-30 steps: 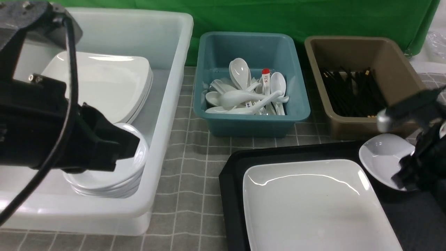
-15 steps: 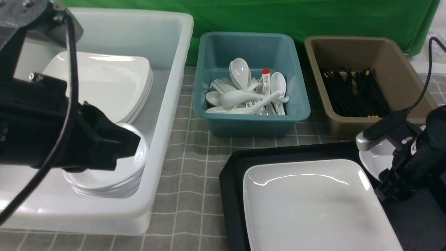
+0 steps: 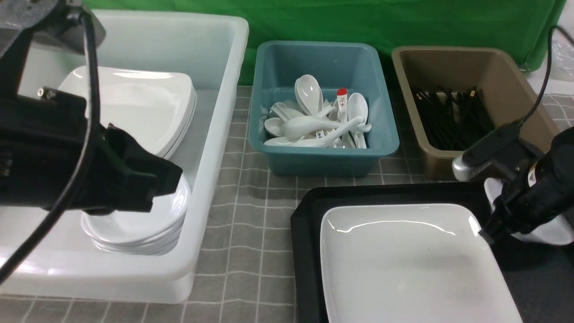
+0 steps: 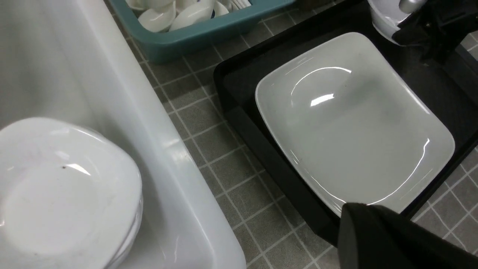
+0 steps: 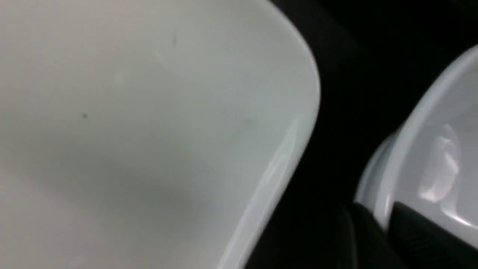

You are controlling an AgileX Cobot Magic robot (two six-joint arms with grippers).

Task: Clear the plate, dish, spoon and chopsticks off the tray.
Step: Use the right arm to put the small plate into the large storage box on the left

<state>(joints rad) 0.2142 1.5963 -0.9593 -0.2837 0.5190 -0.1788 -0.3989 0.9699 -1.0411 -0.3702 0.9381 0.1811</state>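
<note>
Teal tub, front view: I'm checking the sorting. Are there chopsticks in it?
No, the teal tub holds spoons; the black chopsticks lie in the brown tub.

Plate [image 3: 412, 264] on tray [image 3: 305, 224], dish [image 3: 548, 231] R of it, spoon tub [image 3: 314, 163] behind, chopstick tub [image 3: 432, 163] further R, bin [image 3: 210, 134] far L

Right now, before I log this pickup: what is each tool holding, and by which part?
The right tool pinches the small dish by its rim; the left tool holds nothing.
</note>
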